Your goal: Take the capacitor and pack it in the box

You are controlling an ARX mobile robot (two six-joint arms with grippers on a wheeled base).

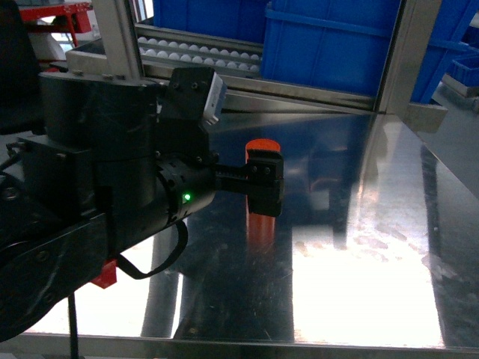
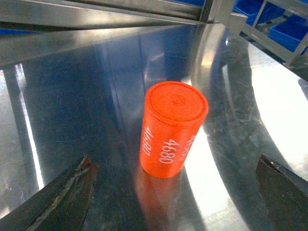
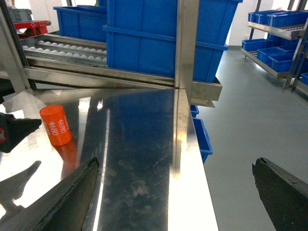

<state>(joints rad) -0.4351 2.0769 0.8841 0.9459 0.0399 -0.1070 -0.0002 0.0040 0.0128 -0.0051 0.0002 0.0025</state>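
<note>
Orange capacitor (image 2: 173, 129) stands upright on the steel desk (image 2: 250, 96), not yet grasped, just ahead of the spread jaws of the left gripper (image 2: 175, 192); the right gripper (image 3: 178, 192) is also released, and blue boxes are visible.

I see harsh white glare blown out on the steel table (image 1: 359, 299) in head view, with my left arm (image 1: 97, 187) underexposed, almost black. Wrist views are brighter; near fingertips (image 2: 62, 202) are soft and blurred.
</note>
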